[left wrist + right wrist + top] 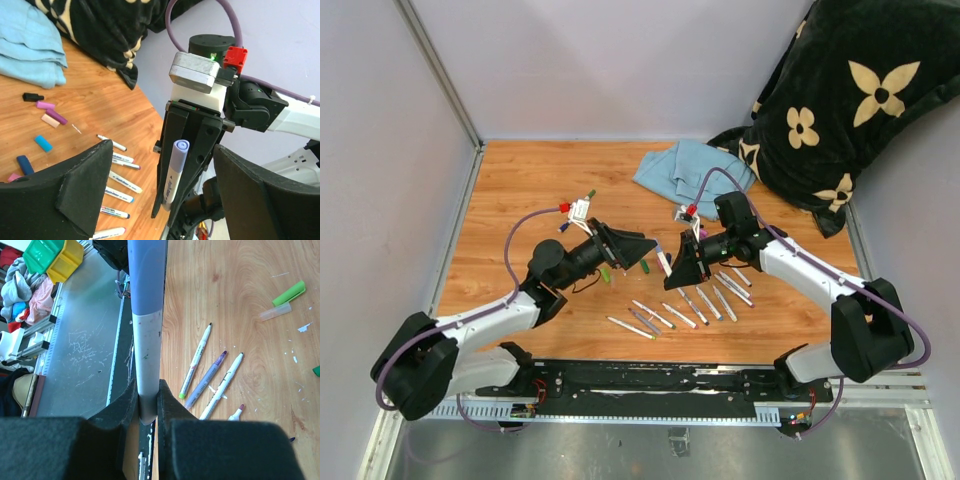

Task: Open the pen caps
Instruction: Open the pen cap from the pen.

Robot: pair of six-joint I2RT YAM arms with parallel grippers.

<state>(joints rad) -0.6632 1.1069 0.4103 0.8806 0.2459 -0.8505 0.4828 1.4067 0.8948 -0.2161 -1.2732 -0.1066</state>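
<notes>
Surface (520,200): wood, uncapped pens (678,316) scattered.
Right fingers (60,445): clamped on marker (147,355), lavender cap (146,275) on.
Left fingers (85,185): wide apart, empty.

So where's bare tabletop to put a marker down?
Far-left wood of the table, between the left wall and the blue cloth, is bare. Crowded: the uncapped markers near centre and the loose pen caps just beyond them.

Bright, even light; right gripper (147,407) blurred up close.
</notes>
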